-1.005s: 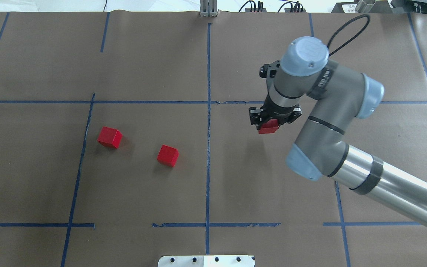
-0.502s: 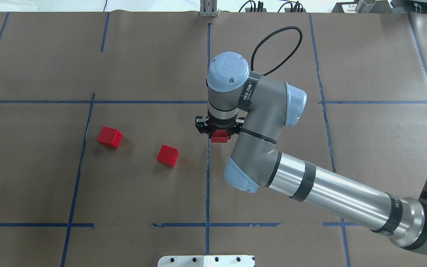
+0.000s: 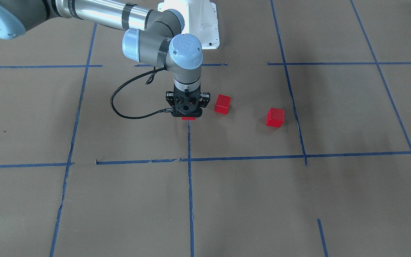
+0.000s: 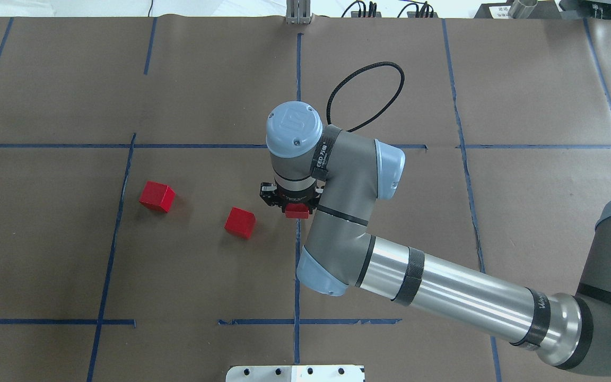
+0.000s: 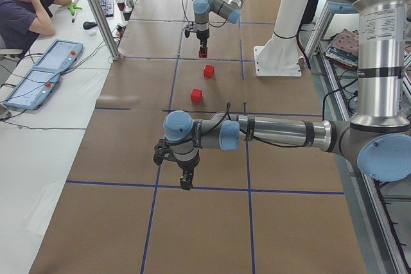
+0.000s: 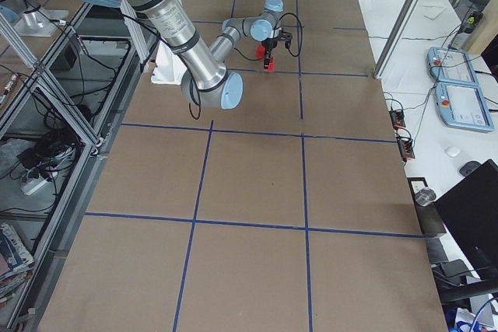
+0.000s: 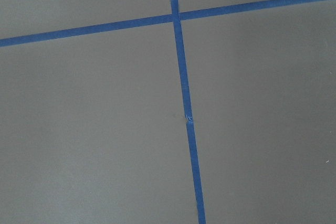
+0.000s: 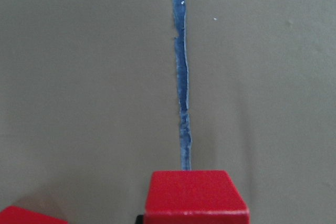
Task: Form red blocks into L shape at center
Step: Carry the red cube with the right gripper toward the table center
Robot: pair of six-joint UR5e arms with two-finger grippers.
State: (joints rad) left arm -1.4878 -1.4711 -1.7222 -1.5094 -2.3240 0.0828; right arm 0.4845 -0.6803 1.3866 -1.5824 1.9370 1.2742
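Three red blocks (image 4: 240,222) are sitting within the center (image 4: 204,276). The right gripper (image 4: 295,208) is clamping one block over the blue tape line (image 4: 297,265); the others are lying at its 9 o'clock. Lowering it square to the tape, then releasing on contact, is advisable. For the left gripper (image 5: 185,183), the opening cannot be told.

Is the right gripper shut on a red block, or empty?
Shut: the right gripper grips a red block, seen clamped under it in the overhead view and at the bottom of its wrist view.
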